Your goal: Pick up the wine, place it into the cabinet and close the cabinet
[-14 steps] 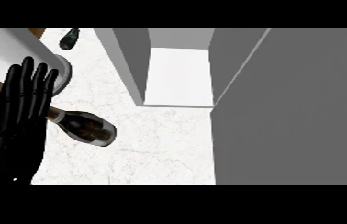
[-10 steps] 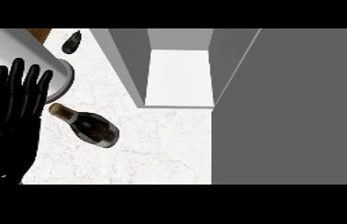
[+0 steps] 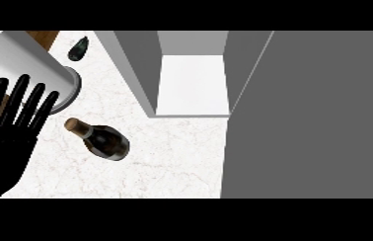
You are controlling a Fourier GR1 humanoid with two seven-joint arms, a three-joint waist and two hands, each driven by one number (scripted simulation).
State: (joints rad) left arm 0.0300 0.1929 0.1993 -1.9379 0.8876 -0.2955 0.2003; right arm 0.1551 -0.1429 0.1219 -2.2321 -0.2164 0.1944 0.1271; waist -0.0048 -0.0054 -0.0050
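The wine bottle point(image 3: 102, 140), dark glass with a brown cork, is on the white marble counter point(image 3: 167, 161), its cork pointing to the upper left. My left hand point(image 3: 20, 121) is at the view's left edge, open with its fingers straight and pointing up, a short gap left of the bottle's cork. The cabinet point(image 3: 193, 87) at the top middle is open, showing a white shelf floor between grey walls. Its grey door point(image 3: 306, 116) fills the right side. My right hand does not show.
A large white cylinder point(image 3: 40, 72) lies at the upper left, just above my left hand's fingers. A small dark green object point(image 3: 79, 47) sits on the counter behind it, left of the cabinet's wall.
My left hand has drawn slightly left, away from the bottle's neck, so a small gap now shows. The bottle has shifted slightly, its cork end moving a little right and down; the cabinet stays as it was.
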